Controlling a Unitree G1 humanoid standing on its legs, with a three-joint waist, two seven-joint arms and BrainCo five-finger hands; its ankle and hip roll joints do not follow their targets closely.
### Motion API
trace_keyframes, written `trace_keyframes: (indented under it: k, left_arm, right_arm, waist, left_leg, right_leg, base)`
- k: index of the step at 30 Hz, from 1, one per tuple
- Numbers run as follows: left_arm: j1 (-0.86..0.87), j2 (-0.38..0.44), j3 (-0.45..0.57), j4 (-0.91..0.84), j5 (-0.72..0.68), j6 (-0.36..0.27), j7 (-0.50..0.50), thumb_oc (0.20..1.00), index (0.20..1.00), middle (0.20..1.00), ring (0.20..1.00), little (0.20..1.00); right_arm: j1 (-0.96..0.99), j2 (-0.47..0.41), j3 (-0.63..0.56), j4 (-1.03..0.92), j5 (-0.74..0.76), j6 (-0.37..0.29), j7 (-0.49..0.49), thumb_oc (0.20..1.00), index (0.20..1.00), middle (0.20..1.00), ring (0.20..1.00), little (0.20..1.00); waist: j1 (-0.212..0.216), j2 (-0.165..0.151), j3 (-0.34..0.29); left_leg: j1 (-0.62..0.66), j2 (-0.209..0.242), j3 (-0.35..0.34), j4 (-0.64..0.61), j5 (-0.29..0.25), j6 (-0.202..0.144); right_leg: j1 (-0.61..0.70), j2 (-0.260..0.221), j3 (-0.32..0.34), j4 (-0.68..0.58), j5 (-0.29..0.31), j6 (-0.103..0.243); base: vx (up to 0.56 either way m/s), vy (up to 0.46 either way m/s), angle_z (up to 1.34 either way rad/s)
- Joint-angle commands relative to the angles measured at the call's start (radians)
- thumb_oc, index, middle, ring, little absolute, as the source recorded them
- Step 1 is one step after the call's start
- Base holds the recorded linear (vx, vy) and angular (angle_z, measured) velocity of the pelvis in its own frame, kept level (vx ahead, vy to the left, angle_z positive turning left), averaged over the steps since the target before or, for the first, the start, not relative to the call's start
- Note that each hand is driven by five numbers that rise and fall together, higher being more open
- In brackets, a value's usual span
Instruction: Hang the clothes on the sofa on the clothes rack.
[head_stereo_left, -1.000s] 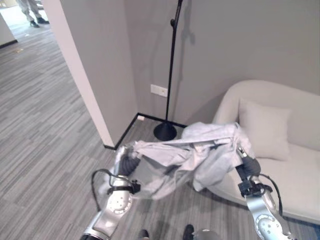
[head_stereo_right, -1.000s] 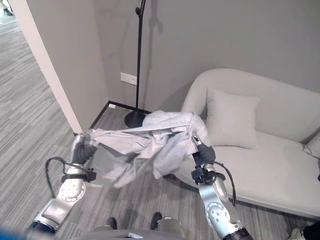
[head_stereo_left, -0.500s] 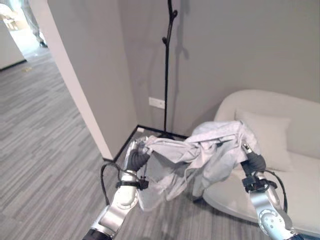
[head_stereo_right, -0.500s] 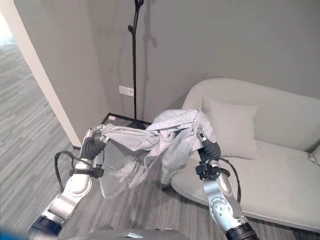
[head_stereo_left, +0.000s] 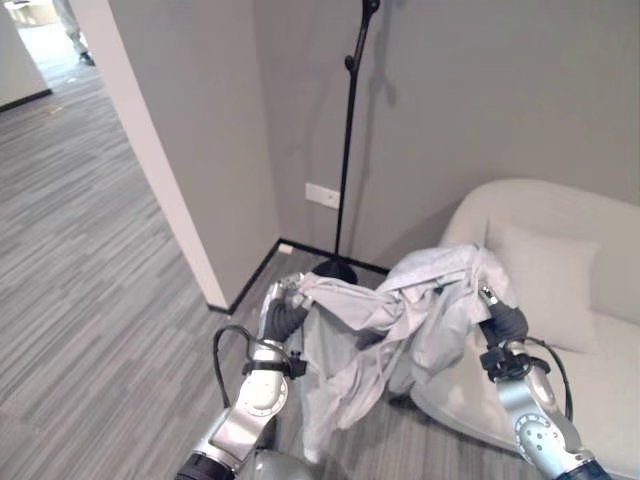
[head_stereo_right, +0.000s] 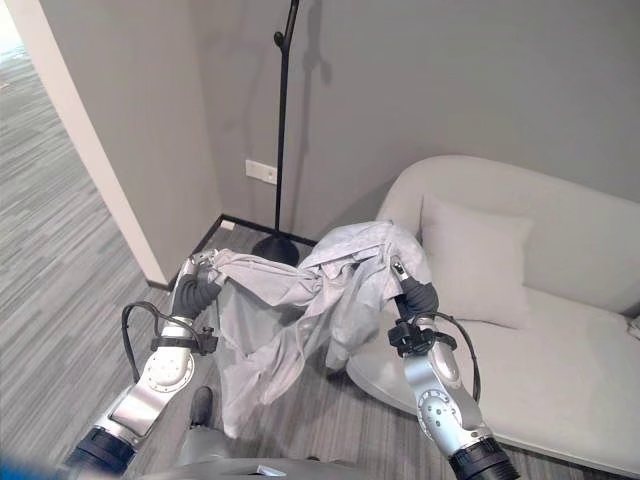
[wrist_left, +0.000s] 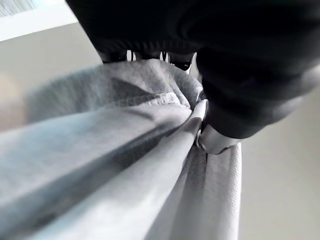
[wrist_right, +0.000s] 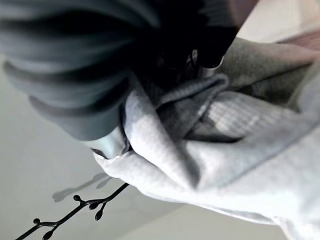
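— What can't you make out?

— I can't see all of the fingers of my left hand (head_stereo_right: 197, 290) or my right hand (head_stereo_right: 414, 296); the grey garment (head_stereo_right: 300, 300) partly covers both. The top of the clothes rack (head_stereo_left: 347, 140) is cut off by the upper edge, and its base sits partly behind the cloth.

— And the sofa (head_stereo_right: 560, 330)?

— It runs off the right edge.

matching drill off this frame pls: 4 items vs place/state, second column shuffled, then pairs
1. garment
2. clothes rack
3. cushion
4. sofa

a. stands in the wall corner
b. stretched between left hand and right hand, off the floor
c. pale, to the robot's right
d. leans on the sofa back

Pairs: 1-b, 2-a, 3-d, 4-c
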Motion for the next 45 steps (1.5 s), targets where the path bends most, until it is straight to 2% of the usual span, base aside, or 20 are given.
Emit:
trace_keyframes:
  k: [1,6,9,10,11,13,14,15,18,20,21,25,28,30,31,35,37,41,43,45]
  left_arm:
    - [-0.027,0.052,0.015,-0.074,-0.031,-0.045,0.0,0.2,0.2,0.2,0.2,0.2]
    - [-0.04,0.089,-0.002,-0.085,-0.035,-0.041,-0.04,0.2,0.2,0.2,0.2,0.2]
    - [-0.047,0.123,-0.001,-0.084,-0.03,-0.032,-0.03,0.2,0.2,0.2,0.2,0.2]
    - [-0.047,0.123,0.0,-0.084,-0.03,-0.032,-0.03,0.2,0.2,0.2,0.2,0.2]
    - [-0.047,0.146,0.012,-0.087,-0.02,-0.028,-0.006,0.2,0.2,0.2,0.2,0.2]
    - [-0.025,0.152,0.026,-0.093,-0.017,-0.024,-0.003,0.2,0.2,0.2,0.2,0.2]
    - [-0.016,0.155,0.031,-0.1,-0.009,-0.025,-0.009,0.2,0.2,0.2,0.2,0.2]
    - [-0.002,0.164,0.04,-0.112,0.013,-0.026,-0.017,0.2,0.2,0.2,0.2,0.2]
    - [0.012,0.174,0.055,-0.131,0.054,-0.011,-0.02,0.2,0.2,0.2,0.2,0.2]
    - [0.012,0.184,0.064,-0.148,0.11,-0.004,-0.024,0.2,0.2,0.2,0.2,0.2]
    - [0.001,0.185,0.069,-0.153,0.14,-0.002,-0.014,0.2,0.2,0.2,0.2,0.2]
    - [-0.086,0.14,0.045,-0.139,0.175,0.003,0.03,0.2,0.2,0.2,0.2,0.2]
    - [-0.108,0.121,0.029,-0.126,0.193,0.005,0.053,0.2,0.2,0.2,0.2,0.2]
    - [-0.098,0.104,0.025,-0.106,0.188,0.011,0.063,0.2,0.2,0.2,0.2,0.2]
    - [-0.084,0.098,0.028,-0.104,0.178,0.011,0.061,0.2,0.2,0.2,0.2,0.2]
    - [-0.054,0.106,0.045,-0.099,0.166,0.016,0.064,0.2,0.2,0.2,0.2,0.2]
    - [-0.033,0.118,0.079,-0.113,0.139,0.023,0.08,0.2,0.2,0.2,0.2,0.2]
    - [0.021,0.123,0.119,-0.119,0.131,0.033,0.081,0.2,0.2,0.2,0.2,0.2]
    - [0.035,0.124,0.129,-0.122,0.131,0.033,0.078,0.2,0.2,0.2,0.2,0.2]
    - [0.07,0.131,0.171,-0.127,0.134,0.038,0.09,0.2,0.2,0.2,0.2,0.2]
  right_arm:
    - [-0.025,0.006,-0.048,-0.033,-0.032,-0.054,0.027,0.2,0.2,0.2,0.2,0.2]
    - [0.004,0.031,-0.067,-0.032,-0.063,-0.03,0.034,0.2,0.2,0.2,0.2,0.2]
    - [-0.003,0.06,-0.073,-0.041,-0.087,-0.032,0.017,0.2,0.2,0.2,0.2,0.2]
    - [-0.004,0.061,-0.073,-0.041,-0.088,-0.031,0.017,0.2,0.2,0.2,0.2,0.2]
    - [-0.022,0.065,-0.067,-0.039,-0.104,-0.034,0.005,0.2,0.2,0.2,0.2,0.2]
    - [-0.015,0.07,-0.061,-0.047,-0.121,-0.025,0.003,0.2,0.2,0.2,0.2,0.2]
    - [-0.01,0.069,-0.06,-0.052,-0.128,-0.022,0.006,0.2,0.2,0.2,0.2,0.2]
    - [0.0,0.059,-0.069,-0.065,-0.14,-0.021,0.005,0.2,0.2,0.2,0.2,0.2]
    - [0.001,0.046,-0.094,-0.074,-0.166,-0.031,-0.008,0.2,0.2,0.2,0.2,0.2]
    - [-0.003,0.047,-0.113,-0.076,-0.183,-0.03,-0.011,0.2,0.2,0.2,0.2,0.2]
    - [-0.004,0.047,-0.125,-0.078,-0.196,-0.034,-0.012,0.2,0.2,0.2,0.2,0.2]
    - [0.035,0.068,-0.164,-0.093,-0.222,-0.043,-0.007,0.2,0.2,0.2,0.2,0.2]
    - [0.051,0.067,-0.182,-0.104,-0.224,-0.056,-0.009,0.2,0.2,0.2,0.2,0.2]
    - [0.057,0.062,-0.174,-0.097,-0.219,-0.055,-0.013,0.2,0.2,0.2,0.2,0.2]
    - [0.057,0.056,-0.172,-0.095,-0.224,-0.051,-0.015,0.2,0.2,0.2,0.2,0.2]
    - [0.053,0.036,-0.183,-0.095,-0.221,-0.061,-0.013,0.2,0.2,0.2,0.2,0.2]
    - [0.024,0.011,-0.173,-0.079,-0.213,-0.071,-0.017,0.2,0.2,0.2,0.2,0.2]
    - [0.006,-0.008,-0.159,-0.068,-0.207,-0.07,-0.013,0.2,0.2,0.2,0.2,0.2]
    - [0.008,-0.009,-0.159,-0.065,-0.209,-0.07,-0.011,0.2,0.2,0.2,0.2,0.2]
    - [0.02,-0.015,-0.175,-0.051,-0.22,-0.073,-0.01,0.2,0.2,0.2,0.2,0.2]
  waist:
    - [-0.009,-0.027,-0.054]
    - [-0.012,-0.066,-0.075]
    - [-0.03,-0.065,-0.072]
    - [-0.028,-0.068,-0.071]
    - [-0.028,-0.05,-0.063]
    - [-0.04,-0.04,-0.048]
    - [-0.049,-0.037,-0.042]
    - [-0.066,-0.031,-0.031]
    - [-0.075,-0.026,-0.032]
    - [-0.081,-0.022,-0.032]
    - [-0.086,-0.03,-0.029]
    - [-0.124,-0.065,-0.011]
    - [-0.132,-0.087,-0.022]
    - [-0.138,-0.103,-0.045]
    - [-0.144,-0.093,-0.057]
    - [-0.155,-0.074,-0.098]
    - [-0.147,-0.046,-0.117]
    - [-0.122,-0.028,-0.115]
    - [-0.119,-0.028,-0.116]
    - [-0.106,-0.042,-0.106]
  left_leg:
    - [-0.054,-0.014,0.021,0.082,0.12,-0.009]
    - [-0.061,-0.086,0.068,0.201,0.032,0.038]
    - [-0.001,-0.147,0.115,0.205,-0.046,0.112]
    - [0.0,-0.151,0.118,0.205,-0.047,0.114]
    - [0.044,-0.169,0.151,0.215,-0.102,0.145]
    - [0.102,-0.192,0.171,0.208,-0.139,0.168]
    - [0.122,-0.204,0.184,0.187,-0.122,0.178]
    - [0.154,-0.221,0.176,0.155,-0.122,0.178]
    - [0.191,-0.226,0.173,0.122,-0.152,0.164]
    - [0.209,-0.216,0.175,0.098,-0.156,0.147]
    - [0.204,-0.214,0.184,0.095,-0.142,0.141]
    - [0.252,-0.186,0.162,0.105,-0.187,0.099]
    - [0.284,-0.172,0.146,0.112,-0.22,0.082]
    - [0.321,-0.143,0.134,0.111,-0.235,0.069]
    - [0.344,-0.11,0.125,0.106,-0.244,0.061]
    - [0.353,-0.039,0.1,0.099,-0.212,0.035]
    - [0.325,0.01,0.064,0.136,-0.128,0.012]
    - [0.299,0.047,0.047,0.209,-0.031,0.005]
    - [0.292,0.052,0.045,0.235,-0.011,0.005]
    - [0.234,0.08,0.052,0.384,0.069,0.023]
  right_leg:
    - [0.104,-0.084,0.028,0.047,-0.13,0.064]
    - [0.084,-0.177,0.035,0.117,-0.048,0.113]
    - [-0.02,-0.259,0.034,0.34,0.074,0.128]
    - [-0.023,-0.263,0.038,0.345,0.073,0.13]
    - [-0.054,-0.336,-0.038,0.479,0.143,0.126]
    - [-0.098,-0.364,-0.082,0.576,0.13,0.132]
    - [-0.129,-0.352,-0.097,0.583,0.123,0.112]
    - [-0.178,-0.304,-0.1,0.535,0.077,0.105]
    - [-0.178,-0.303,-0.12,0.4,0.042,0.122]
    - [-0.188,-0.302,-0.13,0.25,0.065,0.133]
    - [-0.207,-0.305,-0.129,0.167,0.112,0.133]
    - [-0.274,-0.311,0.001,-0.025,0.229,0.192]
    - [-0.27,-0.303,0.045,-0.02,0.22,0.198]
    - [-0.264,-0.268,0.061,0.027,0.196,0.186]
    - [-0.27,-0.237,0.061,0.062,0.168,0.174]
    - [-0.268,-0.187,0.017,0.105,0.123,0.142]
    - [-0.262,-0.123,-0.008,0.11,0.085,0.106]
    - [-0.229,-0.07,-0.02,0.105,0.03,0.058]
    - [-0.215,-0.06,-0.023,0.097,0.024,0.048]
    - [-0.161,-0.031,-0.026,0.057,0.0,0.01]
  base:
    - [0.32,0.326,-0.43]
    - [0.27,0.326,-0.19]
    - [0.17,0.346,0.01]
    - [0.24,0.419,-0.01]
    - [0.25,0.421,0.02]
    - [0.24,0.396,-0.25]
    - [0.2,0.236,-0.41]
    - [0.13,0.146,-0.27]
    - [0.2,0.004,0.05]
    - [0.12,-0.115,0.18]
    - [0.12,-0.167,-0.07]
    - [0.26,-0.201,0.09]
    - [0.31,-0.186,0.4]
    - [0.4,-0.254,0.56]
    - [0.36,-0.259,0.21]
    - [0.29,-0.249,0.4]
    - [0.3,-0.301,0.56]
    - [0.18,-0.18,0.0]
    - [0.13,-0.124,-0.09]
    - [0.15,-0.197,0.07]
